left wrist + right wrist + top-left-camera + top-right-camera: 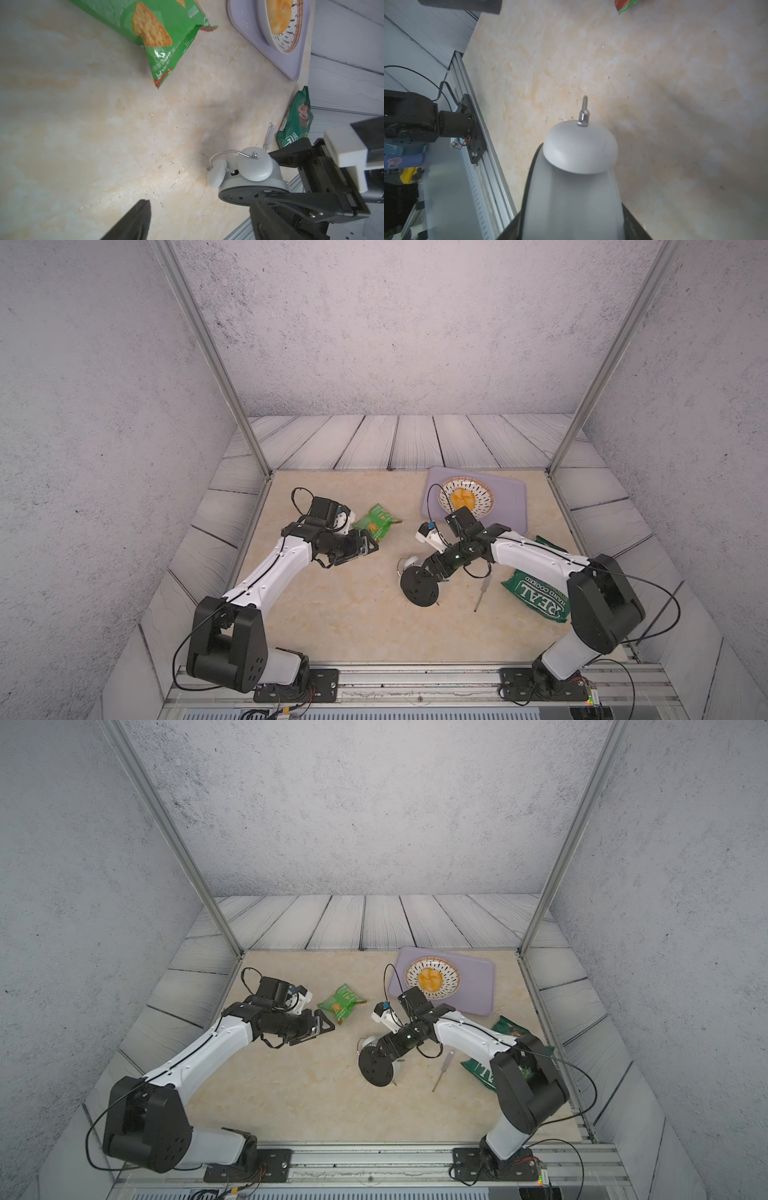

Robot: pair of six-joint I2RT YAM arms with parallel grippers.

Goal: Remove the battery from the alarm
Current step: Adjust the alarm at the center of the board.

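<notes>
The alarm (pixel 419 587) is held tipped above the table (pixel 332 614), its black back turned upward, apparently to expose the battery bay. The battery is not visible in any view, and whether it remains inside cannot be told. The right gripper (pixel 426 570) clamps the clock's body, steadying it. The left gripper (pixel 368 548) hangs well apart beside a green snack packet (pixel 376 522), fingers spread and empty.

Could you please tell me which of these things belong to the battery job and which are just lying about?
For the job: clock, right hand gripping it, left hand open. Battery not seen.
Lying about: screwdriver, light green snack bag, dark green crisp bag, purple tray, dish.
</notes>
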